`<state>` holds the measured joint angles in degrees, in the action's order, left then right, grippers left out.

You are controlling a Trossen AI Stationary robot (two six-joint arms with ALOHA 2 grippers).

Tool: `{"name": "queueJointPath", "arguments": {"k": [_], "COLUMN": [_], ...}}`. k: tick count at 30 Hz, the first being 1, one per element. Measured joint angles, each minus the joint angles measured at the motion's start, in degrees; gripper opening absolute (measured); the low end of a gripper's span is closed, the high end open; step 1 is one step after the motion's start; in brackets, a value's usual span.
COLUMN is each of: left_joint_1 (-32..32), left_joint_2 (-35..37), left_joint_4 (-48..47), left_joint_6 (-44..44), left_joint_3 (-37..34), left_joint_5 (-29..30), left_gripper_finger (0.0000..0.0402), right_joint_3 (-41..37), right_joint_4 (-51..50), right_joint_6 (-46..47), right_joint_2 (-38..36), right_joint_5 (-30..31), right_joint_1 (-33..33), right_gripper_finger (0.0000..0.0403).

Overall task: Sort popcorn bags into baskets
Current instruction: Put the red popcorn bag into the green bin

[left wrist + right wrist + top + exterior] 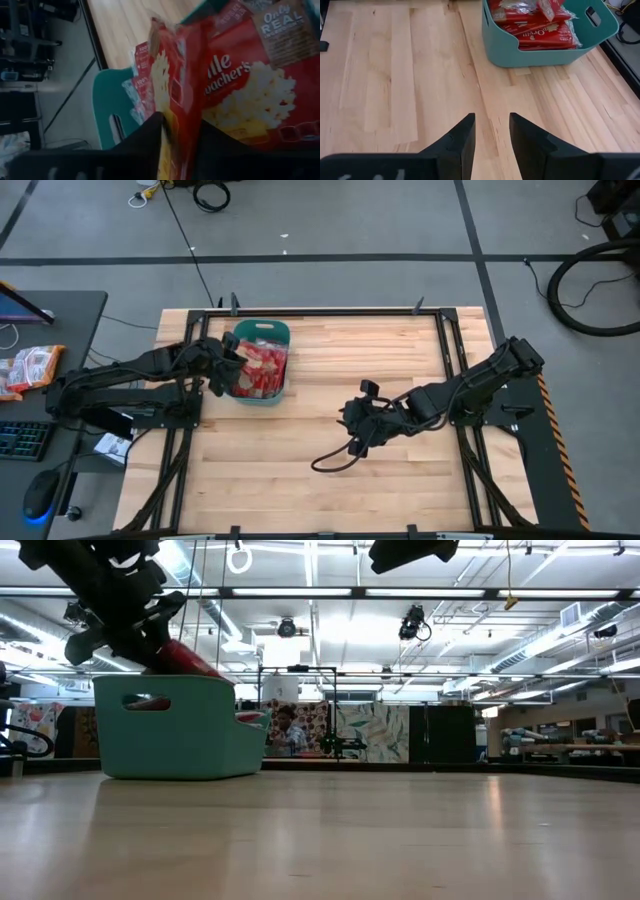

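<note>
The wooden table (330, 440) carries a teal basket (262, 332) near its far left part, packed with red popcorn bags (262, 370). Readable print on them includes "Only REAL", "100%" and part of a name ending "acher's". The left arm reaches in from the left, its left gripper (181, 131) above the basket's rim, fingers pinched on one upright popcorn bag (180, 85). The right arm is held high over mid-table, right gripper (491, 131) pointing toward the basket, fingers slightly apart, holding nothing
</note>
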<state>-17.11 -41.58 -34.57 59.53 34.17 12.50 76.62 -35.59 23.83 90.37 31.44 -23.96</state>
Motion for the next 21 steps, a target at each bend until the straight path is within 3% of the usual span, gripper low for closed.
{"name": "queueJointPath", "arguments": {"k": [6,11,16,21], "left_joint_1": [0.01,0.0,0.01,0.0], "left_joint_2": [0.0,-0.01,0.02,-1.17], "left_joint_4": [-1.14,-3.8,-6.56,-2.59], "left_joint_6": [-2.06,-6.97,-14.39,-24.21], "left_joint_3": [0.12,4.39,10.57,10.53], "left_joint_5": [-1.41,-7.66,-13.63,-12.66], "left_gripper_finger": [0.0163,0.0213,0.0226,0.0217], "right_joint_3": [0.0,0.0,0.0,0.0], "right_joint_4": [-0.02,-0.02,-0.04,0.02], "right_joint_6": [0.0,0.0,0.0,-0.02], "right_joint_2": [0.0,0.0,0.0,0.0], "right_joint_5": [-0.02,-0.02,-0.02,0.02], "right_joint_1": [0.12,0.14,0.14,0.12], "right_gripper_finger": [0.0125,0.0125,0.0125,0.0125]}}
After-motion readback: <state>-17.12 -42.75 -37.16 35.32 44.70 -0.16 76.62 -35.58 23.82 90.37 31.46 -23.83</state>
